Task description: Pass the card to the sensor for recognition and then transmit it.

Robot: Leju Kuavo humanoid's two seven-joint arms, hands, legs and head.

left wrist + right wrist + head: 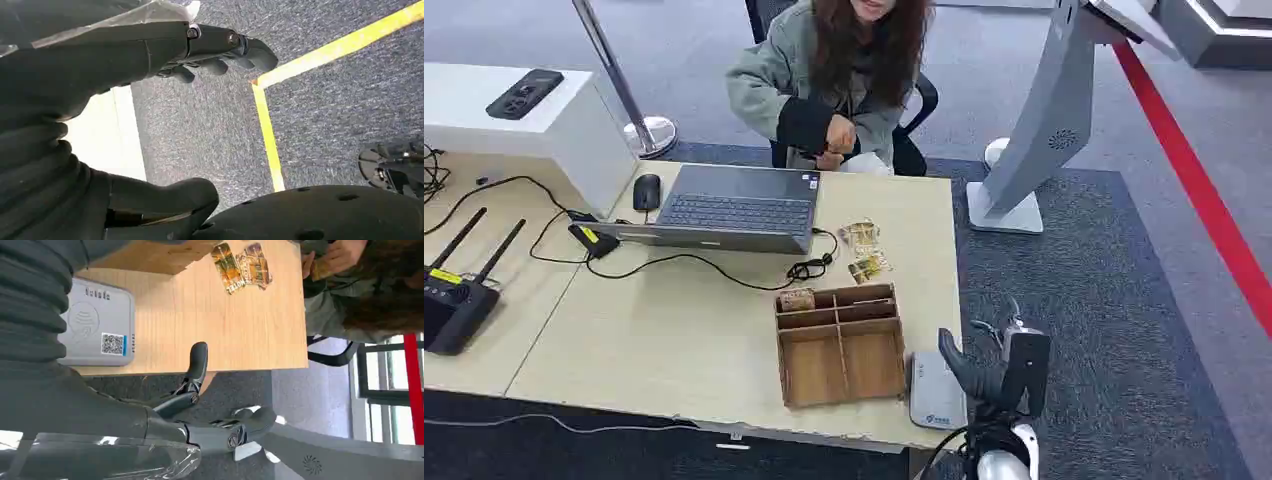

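Cards (864, 250) lie in a small loose pile on the counter (674, 330), toward its far right part, just beyond the wooden tray (841, 343) and beside the laptop's (724, 208) right corner; in my right wrist view the same cards (241, 266) sit near the counter's far edge, close to the person. The sensor (936, 392), a flat grey pad, rests at the near right corner of the counter, just beside the tray; its printed code square faces up (97, 322).

My right hand (994, 370) hangs off the counter's right edge, next to the sensor, over the grey carpet. Its fingers (197, 365) are spread apart and hold nothing; one points up past the counter's edge. My left hand (220, 50) hangs low over the carpet near a yellow floor line (267, 135), fingers open, with nothing in them.

A person (834, 70) sits at the far edge behind the laptop, both hands together at chest height, holding something small that I cannot make out. A mouse (646, 190) lies left of the laptop, a black router (454, 300) at the left edge, and a phone (524, 93) on the white box at the far left corner. A grey kiosk stand (1044, 120) rises on the floor beyond the right edge.
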